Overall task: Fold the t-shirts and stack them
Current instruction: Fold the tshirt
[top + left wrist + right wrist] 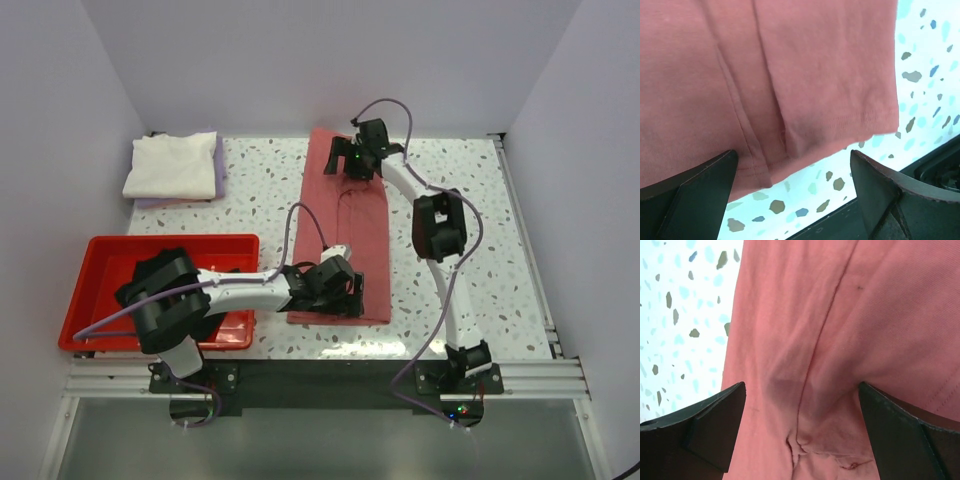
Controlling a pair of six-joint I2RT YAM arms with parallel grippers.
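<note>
The speckled worktop (pixel 470 193) carries everything. At its middle lies the salmon t-shirt (pixel 355 215), folded lengthwise into a long narrow strip that runs from 12 o'clock down toward 6 o'clock, with a seam or fold line along its length.

At 8 o'clock, just beside the shirt's near end, sits the red tray (pixel 110 275). The left arm's elbow hangs over the tray.

At 10 o'clock, well apart from the salmon shirt, is a folded stack. A cream-white t-shirt (pixel 172 165) lies on top of a pale lavender t-shirt (pixel 218 170), which peeks out along the right and near edges.

The left pincer (pixel 350 290) hovers at the strip's 6 o'clock end. Its wrist view shows its fingers (pixel 695 195) spread wide to either side of the hem, with nothing pinched.

The right pincer (pixel 345 160) is at the 12 o'clock end. Its fingers (pixel 700 430) are likewise spread wide over a puckered crease of salmon cloth and grip nothing. Whether either pincer's tips touch the cloth, I cannot tell.
</note>
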